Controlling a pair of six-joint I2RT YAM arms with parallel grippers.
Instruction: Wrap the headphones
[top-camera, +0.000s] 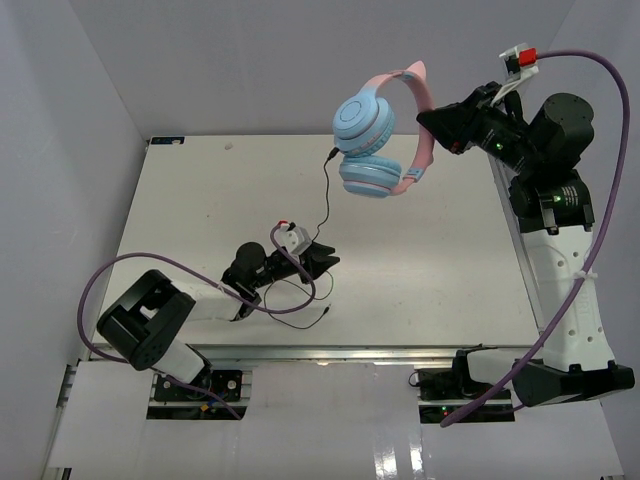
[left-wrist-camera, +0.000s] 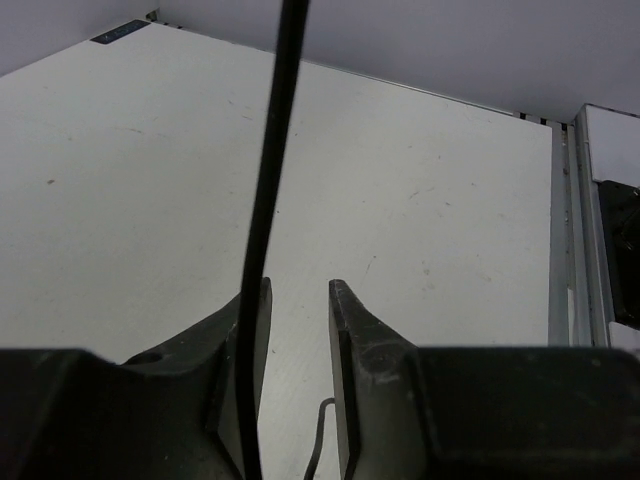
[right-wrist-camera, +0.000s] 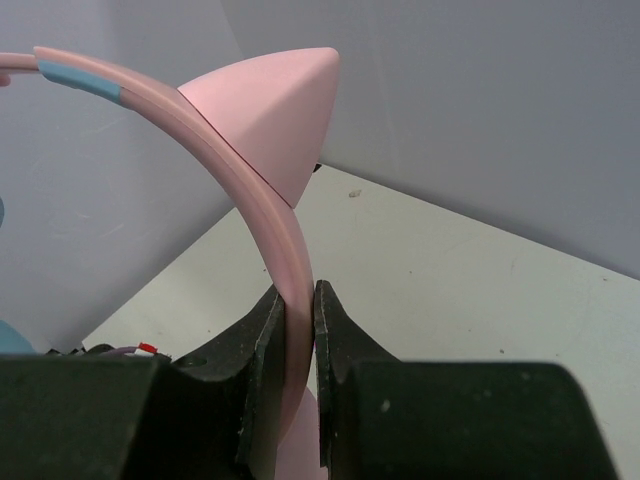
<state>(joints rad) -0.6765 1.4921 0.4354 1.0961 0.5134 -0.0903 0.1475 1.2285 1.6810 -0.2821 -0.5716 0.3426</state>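
Position: the headphones (top-camera: 362, 125) are off the table (top-camera: 430, 270), held in the air in the upper centre-right of the top view.

Orientation: the two light-blue ear cups (top-camera: 370, 175) sit one above the other in the frame, and the flat outer face of the upper cup is turned to the camera. The pink headband (right-wrist-camera: 275, 215) arcs from the cups out to the right, so the long axis runs roughly left to right in the frame, with the crown at the right. One cat-ear point (right-wrist-camera: 272, 115) stands on the band's outer side and aims toward the top of the frame.

Right gripper (top-camera: 432, 122): clamped on the headband near the crown, with both pads tight against the pink strip.

Cord (top-camera: 326, 195): thin and black, it drops from the cups toward the lower left, reaches the left gripper (top-camera: 322, 258), then lies in a loose loop on the table below it.

Left gripper: the jaws stand partly apart. In the left wrist view the cord runs upright in front of the left-hand finger (left-wrist-camera: 250, 340), on the camera's side, with a clear gap to the other finger. It is not pinched.

Limits of view: the right wrist view cuts the cups off at its left edge, leaving only slivers of blue, and the fingers hide the band below the grip. In the left wrist view the cord is blurred and cut off at top and bottom, so contact with the finger cannot be confirmed. The cord's free end is small but visible on the table in the top view.
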